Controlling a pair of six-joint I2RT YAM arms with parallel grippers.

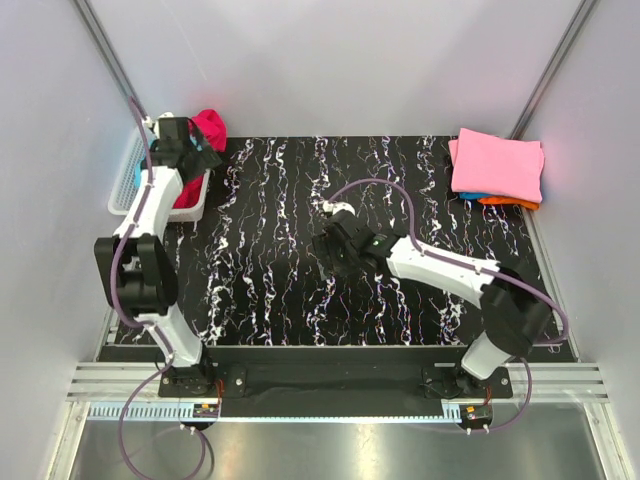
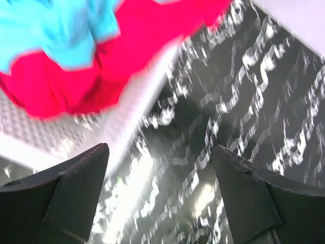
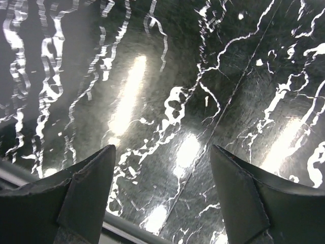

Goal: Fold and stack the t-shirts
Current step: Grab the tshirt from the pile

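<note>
Top cam sits high behind the arms, looking down on the whole black white-veined tabletop (image 1: pixel 270 300). Left wrist cam is close and blurry, facing the white plastic lattice basket (image 2: pixel 30 127) and the magenta-red cloth shirt (image 2: pixel 76 86), which are upper left in the top view. Right wrist cam looks down close at mid-table. All three share that tabletop.

A magenta-red t-shirt (image 2: pixel 76 91) lies crumpled just ahead of the left jaws, a little to their left, with a turquoise-cyan t-shirt (image 2: pixel 56 30) bunched over it. Well apart from the right jaws, off to their right, a pink t-shirt (image 1: pixel 497 165) lies folded flat atop a blue t-shirt (image 1: pixel 472 196) and an orange t-shirt (image 1: pixel 510 203), whose edges peek out beneath.
</note>
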